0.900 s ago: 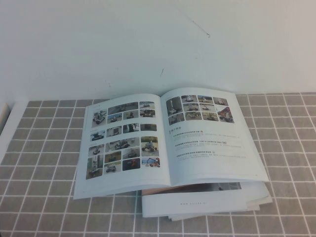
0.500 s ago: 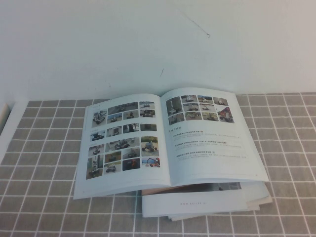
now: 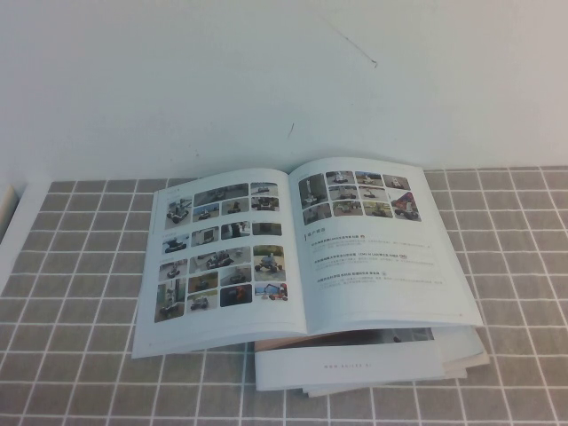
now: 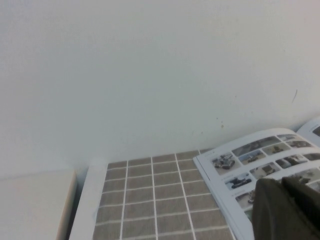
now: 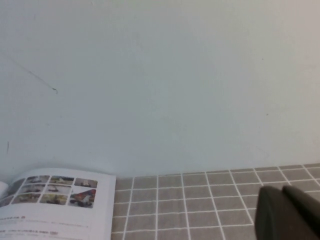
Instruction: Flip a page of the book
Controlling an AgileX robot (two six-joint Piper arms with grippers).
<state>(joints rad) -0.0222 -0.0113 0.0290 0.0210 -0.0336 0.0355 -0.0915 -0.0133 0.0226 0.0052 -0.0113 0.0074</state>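
Observation:
The book (image 3: 302, 248) lies open on the grey tiled mat (image 3: 80, 266). Its left sheet (image 3: 222, 253) is filled with a grid of photos. The page (image 3: 377, 248) on the right shows three rows of small photos above lines of text and bows up toward the spine. Neither gripper shows in the high view. My left gripper (image 4: 281, 180) shows as dark fingers close together, raised in front of the book's left photo sheet (image 4: 240, 160), holding nothing. My right gripper (image 5: 281, 189) is likewise closed and empty, over the mat to the right of the page (image 5: 60, 205).
A smaller stack of white sheets (image 3: 355, 364) lies under the book's near right corner. A white wall (image 3: 266, 80) stands close behind the book. The table's white edge (image 3: 9, 222) runs along the left, with a pale block (image 4: 30, 205) beyond it.

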